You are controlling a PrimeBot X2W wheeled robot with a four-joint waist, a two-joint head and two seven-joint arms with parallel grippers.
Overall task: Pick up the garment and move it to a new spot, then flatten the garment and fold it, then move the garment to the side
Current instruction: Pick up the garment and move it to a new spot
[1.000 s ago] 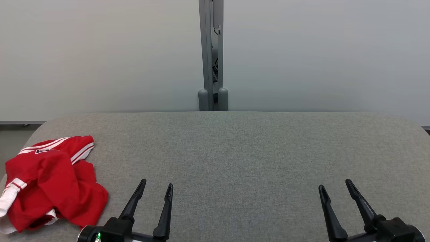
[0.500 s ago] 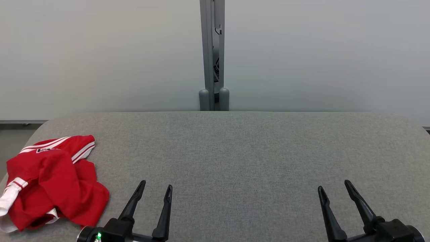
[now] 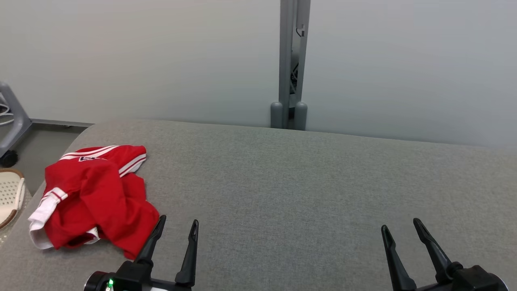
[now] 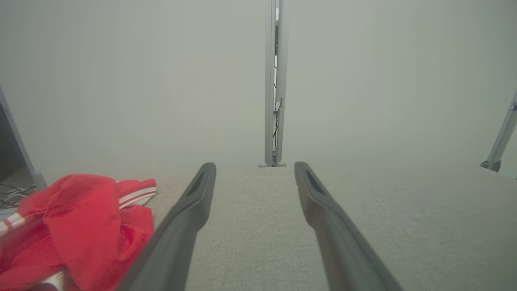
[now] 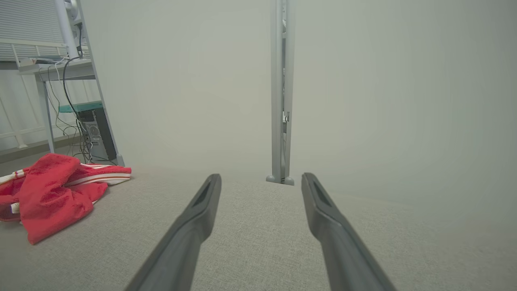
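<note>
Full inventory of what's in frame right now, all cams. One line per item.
garment: one, red with white trim, crumpled on the table's left part
table: one, grey fabric top, across the foreground
post: one, grey, upright behind the table's far edge
computer tower: one, dark, under a desk beyond the garment
woven item: one, cream, off the table's left edge; cannot tell what it is
left pincer: one, dark, open, empty, beside the garment
right pincer: one, dark, open, empty, over bare table
</note>
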